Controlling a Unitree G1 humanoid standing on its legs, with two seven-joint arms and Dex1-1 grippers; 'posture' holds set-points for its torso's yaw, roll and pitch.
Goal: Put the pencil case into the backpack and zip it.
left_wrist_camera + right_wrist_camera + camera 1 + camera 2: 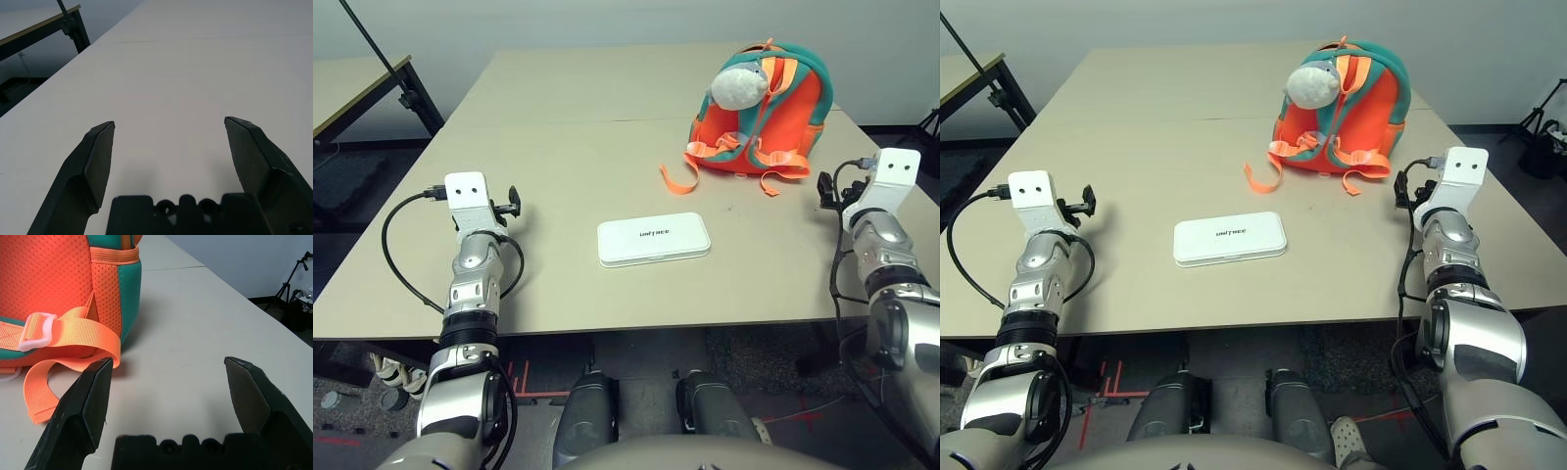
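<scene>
One pencil case (pixel 654 239) flat mid-table, one backpack (pixel 766 113) behind — left pincer (pixel 169 147), right pincer (pixel 168 382) gaping, empty

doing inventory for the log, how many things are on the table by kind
pencil case: 1
backpack, with a plush toy attached: 1
total: 2 on the table
</scene>
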